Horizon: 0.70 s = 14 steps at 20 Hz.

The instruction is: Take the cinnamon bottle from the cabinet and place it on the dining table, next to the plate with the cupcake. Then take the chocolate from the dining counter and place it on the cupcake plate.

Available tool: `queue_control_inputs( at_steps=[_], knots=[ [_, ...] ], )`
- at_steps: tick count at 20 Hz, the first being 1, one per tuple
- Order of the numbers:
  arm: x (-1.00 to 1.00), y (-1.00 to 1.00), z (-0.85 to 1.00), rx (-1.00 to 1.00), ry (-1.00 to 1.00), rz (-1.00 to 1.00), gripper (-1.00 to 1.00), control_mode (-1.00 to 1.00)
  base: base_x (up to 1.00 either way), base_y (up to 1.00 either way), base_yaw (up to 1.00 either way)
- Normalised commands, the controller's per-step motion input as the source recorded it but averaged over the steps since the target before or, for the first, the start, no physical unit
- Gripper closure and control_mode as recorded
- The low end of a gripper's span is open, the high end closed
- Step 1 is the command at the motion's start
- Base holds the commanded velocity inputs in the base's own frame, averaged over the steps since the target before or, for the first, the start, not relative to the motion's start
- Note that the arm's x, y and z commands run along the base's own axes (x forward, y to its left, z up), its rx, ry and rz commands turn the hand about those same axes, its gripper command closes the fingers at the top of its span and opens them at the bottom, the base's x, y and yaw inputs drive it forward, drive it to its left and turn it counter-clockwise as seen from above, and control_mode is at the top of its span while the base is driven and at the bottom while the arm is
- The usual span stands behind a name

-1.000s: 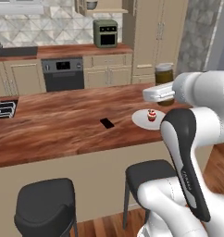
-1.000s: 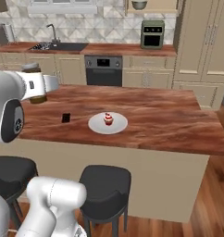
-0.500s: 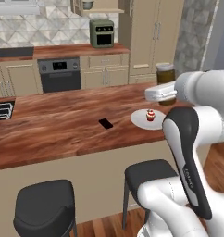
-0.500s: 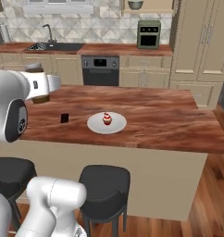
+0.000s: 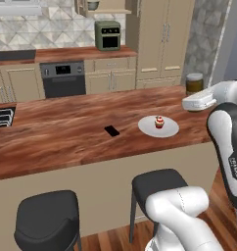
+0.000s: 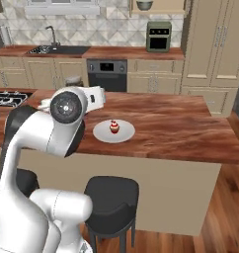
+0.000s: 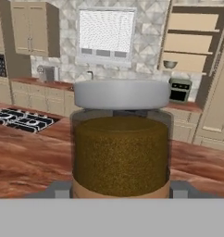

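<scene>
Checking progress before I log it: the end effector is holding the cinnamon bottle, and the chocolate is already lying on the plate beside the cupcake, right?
Not quite. The chocolate is not on the plate; the left base view shows it on the dining table, apart from the plate, left of it in that view. The rest holds: the end effector holds the cinnamon bottle, and the cupcake sits on the plate.

I am seeing a green toaster oven (image 5: 107,35) sitting on the rear wood counter (image 5: 66,53), to the right of a built-in black oven (image 5: 64,78). Tall tan cupboard doors (image 5: 159,37) are standing to its right. Two dark round stools (image 5: 47,215) are standing on the wood floor (image 6: 225,197). A gas hob (image 7: 22,119) is lying across from a sink (image 6: 57,49).
</scene>
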Motion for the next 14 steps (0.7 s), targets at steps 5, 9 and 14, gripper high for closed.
queue_control_inputs(
  at_steps=[5, 9, 14],
  knots=[
    [0.37, -1.00, -0.39, 0.00, -0.02, 0.06, 1.00, -1.00, 0.00, 0.00, 0.00],
    [0.54, -0.98, -0.35, 0.00, 0.00, 0.00, 1.00, -1.00, 0.00, 0.00, 0.00],
    [0.50, -0.91, -0.35, 0.02, 0.00, 0.00, 1.00, -1.00, 0.00, 0.00, 0.00]
  ],
)
